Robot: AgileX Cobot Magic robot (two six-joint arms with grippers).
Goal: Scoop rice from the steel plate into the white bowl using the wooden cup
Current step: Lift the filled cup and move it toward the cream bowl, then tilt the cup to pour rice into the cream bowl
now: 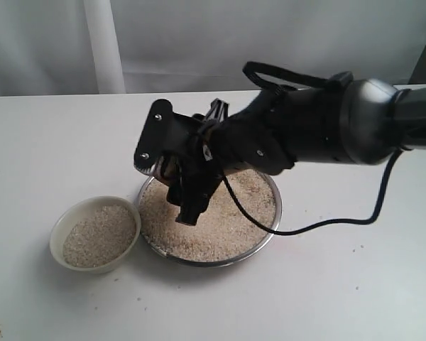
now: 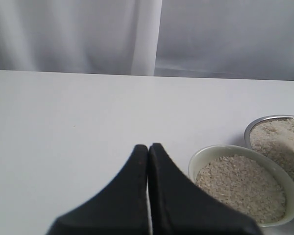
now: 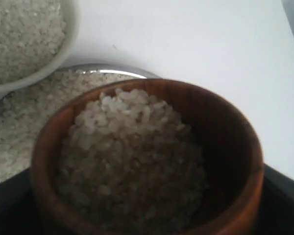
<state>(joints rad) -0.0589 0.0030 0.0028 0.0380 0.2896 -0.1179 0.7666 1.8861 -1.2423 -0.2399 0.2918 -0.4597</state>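
The right end effector [image 1: 179,186], pinching the wooden cup [image 3: 235,147] heaped with rice [image 3: 132,152] above the steel plate [image 3: 112,70], could spill grains outside that plate if it tilts early.

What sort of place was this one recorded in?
Most likely a lab test bench, not a kitchen: a plain white table, a pale curtain as backdrop, and a steel plate and a white bowl of rice laid out.
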